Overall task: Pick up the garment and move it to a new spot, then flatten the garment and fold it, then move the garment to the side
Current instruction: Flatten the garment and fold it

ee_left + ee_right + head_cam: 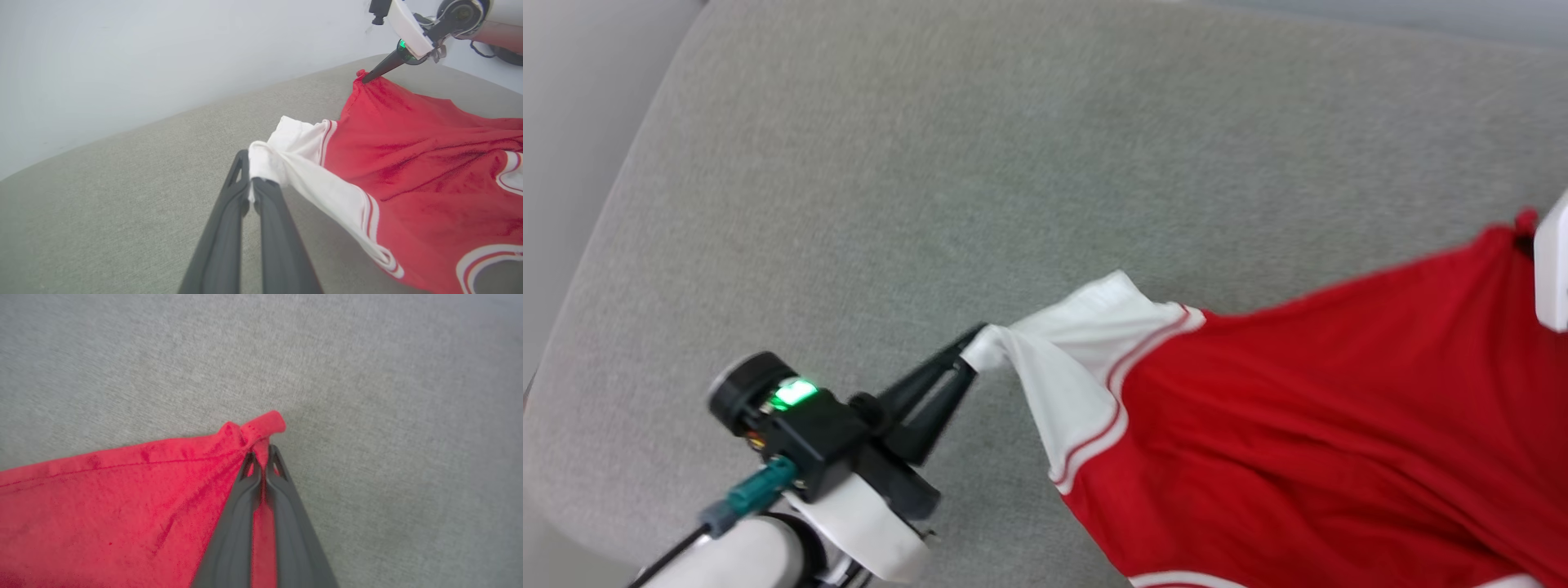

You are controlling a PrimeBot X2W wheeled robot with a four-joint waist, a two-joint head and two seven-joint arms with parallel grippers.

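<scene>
The left gripper (974, 347) lies nearest the head camera, low and to the left of the garment (1298, 408). Its pale forearm (743, 555) and a black wrist with a green light (792, 394) sit behind it. Its two dark fingers (273, 228) are pressed together on a bunched end of the garment's white sleeve (1078, 359), which is drawn out to a point away from the red body.

The garment is a red jersey with white sleeves and red-and-white striped trim (1119, 400) where sleeve meets body. It is spread across a grey cushion (931, 163) and pulled taut between the two grippers, with creases fanning out from each held point. More white-edged trim (510, 171) shows on the side of the garment away from the sleeve. I cannot tell whether its middle rests on the cushion or hangs just clear of it.

At the garment's far end from the sleeve, the right gripper (261, 457) has its fingers (237, 522) closed on a red corner (263, 424) of the hem. A small rolled tab of cloth sticks out just past the tips. From the left wrist, this gripper (365, 79) reaches down to the corner from above. In the head view its white casing (1553, 269) stands just beside the same corner.

Bare grey cushion surrounds the garment on the sides in view. Beyond the cushion's rounded edge stands a pale wall (163, 61).
</scene>
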